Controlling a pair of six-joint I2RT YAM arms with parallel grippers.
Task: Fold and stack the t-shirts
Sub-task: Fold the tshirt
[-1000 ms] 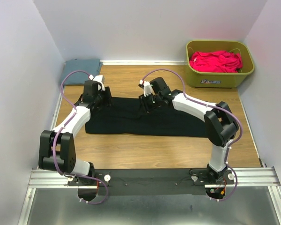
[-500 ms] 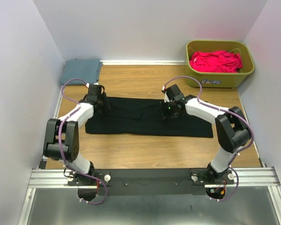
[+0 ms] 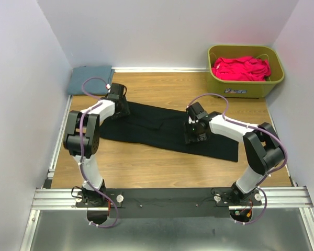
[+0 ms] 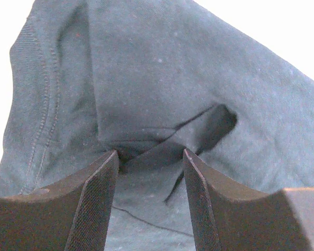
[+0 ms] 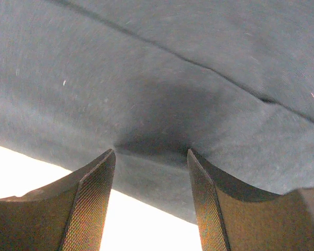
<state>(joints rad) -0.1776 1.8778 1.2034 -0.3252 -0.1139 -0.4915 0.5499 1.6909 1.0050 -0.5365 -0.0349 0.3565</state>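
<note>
Here, left gripper (image 4: 149,157) and right gripper (image 5: 152,154) each press open fingers on the black t-shirt (image 3: 162,128), lying skewed across the bench (image 3: 162,167).

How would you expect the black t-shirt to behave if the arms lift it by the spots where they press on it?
The black t-shirt is probably floppy: it puckers between the left gripper fingers. It would likely sag between those spots, since the right gripper presses far off. Probably light, thin cloth.

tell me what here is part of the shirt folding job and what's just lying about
Part of the job:
black t-shirt, pressed on by the left gripper and the right gripper
folded blue-grey shirt in the far left corner
red shirts in the green bin

Just lying about:
nothing visible
</note>
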